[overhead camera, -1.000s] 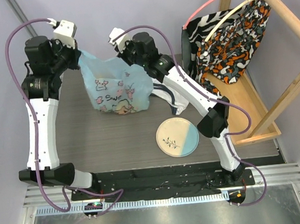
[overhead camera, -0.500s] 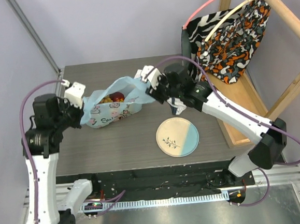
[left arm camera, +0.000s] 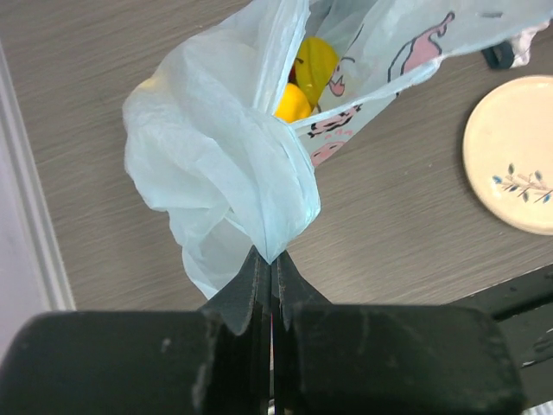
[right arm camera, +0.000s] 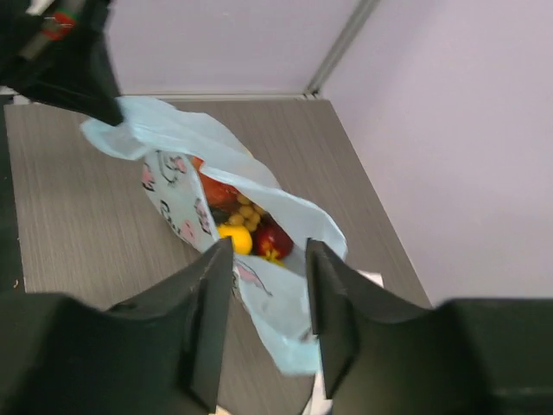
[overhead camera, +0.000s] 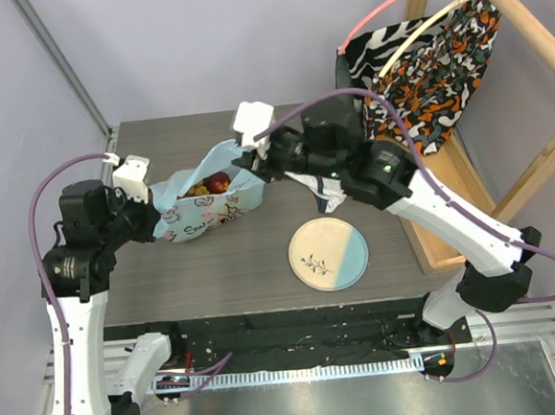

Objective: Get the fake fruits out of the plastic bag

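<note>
The light-blue plastic bag (overhead camera: 200,206) lies on the table with its mouth open upward. Fake fruits (overhead camera: 208,183) show inside: a red apple, a yellow lemon and brownish grapes (right arm camera: 246,226). My left gripper (overhead camera: 154,223) is shut on the bag's left end, and the film bunches at its tips (left arm camera: 270,259). Yellow pieces (left arm camera: 313,67) show through the bag (left arm camera: 220,147). My right gripper (overhead camera: 253,163) is open just above the bag's right end. Nothing is between its fingers (right arm camera: 270,251).
A round plate (overhead camera: 328,252), cream and pale blue, lies to the right of the bag. A white shirt (overhead camera: 322,192) lies behind the plate under the right arm. A wooden rack with patterned clothes (overhead camera: 421,71) stands at the far right.
My left arm lowered the bag's left end, and my right arm rose. In the last half second my right gripper opened and let go of the bag's right end.
</note>
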Robot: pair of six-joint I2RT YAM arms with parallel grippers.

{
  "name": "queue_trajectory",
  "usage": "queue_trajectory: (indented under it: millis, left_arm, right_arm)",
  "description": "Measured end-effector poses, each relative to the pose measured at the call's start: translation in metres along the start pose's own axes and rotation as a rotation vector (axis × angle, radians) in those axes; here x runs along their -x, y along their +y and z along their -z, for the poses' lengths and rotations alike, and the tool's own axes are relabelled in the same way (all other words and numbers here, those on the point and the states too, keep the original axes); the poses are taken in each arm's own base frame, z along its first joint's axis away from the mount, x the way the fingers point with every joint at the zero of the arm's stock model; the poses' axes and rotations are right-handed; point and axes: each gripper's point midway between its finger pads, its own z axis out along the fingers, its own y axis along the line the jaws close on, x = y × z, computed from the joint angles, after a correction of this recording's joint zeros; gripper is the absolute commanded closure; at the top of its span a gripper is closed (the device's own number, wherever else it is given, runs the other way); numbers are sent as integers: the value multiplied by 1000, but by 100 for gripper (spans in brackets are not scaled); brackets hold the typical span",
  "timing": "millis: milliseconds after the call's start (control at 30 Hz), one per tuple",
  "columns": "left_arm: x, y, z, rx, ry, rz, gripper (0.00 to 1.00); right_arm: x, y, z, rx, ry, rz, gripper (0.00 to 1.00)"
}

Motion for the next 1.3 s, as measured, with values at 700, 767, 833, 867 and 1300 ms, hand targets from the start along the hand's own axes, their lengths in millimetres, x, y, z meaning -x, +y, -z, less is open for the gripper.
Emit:
queue_trajectory:
  millis: [700,767,833,867,1300]
  left_arm:
    - [18,-8,-1,-15,-51,256,100]
    - [22,-7,-1,-13,-61,270,100]
    - [27,-7,-1,-12,-76,289,100]
    - [29,-6,-1,-11,-82,297,100]
    - [0,-12,5,14,-39,418,100]
  right_arm:
    - [-242,109,-153,61,457,-137,88]
    - [-254,148,-135,139,492,-138,88]
    - [-270,197,-112,246,542,-147,89]
    - [-278,219,-102,298,567,-155,89]
    - [-220,174,-112,200,455,-266,58]
